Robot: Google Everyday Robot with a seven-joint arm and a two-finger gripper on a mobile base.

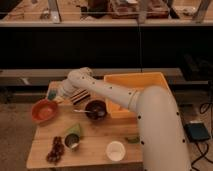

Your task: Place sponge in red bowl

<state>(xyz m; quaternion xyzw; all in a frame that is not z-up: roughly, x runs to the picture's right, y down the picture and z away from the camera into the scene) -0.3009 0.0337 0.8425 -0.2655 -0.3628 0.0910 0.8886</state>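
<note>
The red bowl (44, 110) sits on the left side of the wooden table (100, 132), and its inside looks orange. My gripper (59, 98) hangs at the end of the white arm (107, 92), just behind and to the right of the bowl's rim, low over the table. A small teal thing shows right at the gripper and moves with it. I cannot see whether the gripper holds it or it is part of the gripper.
A dark bowl with a spoon (96, 109) stands mid-table. An orange bin (134, 92) is at the back right. A tipped green cup (73, 137), a dark clump (55, 150), a white cup (115, 150) and a green item (133, 140) lie along the front.
</note>
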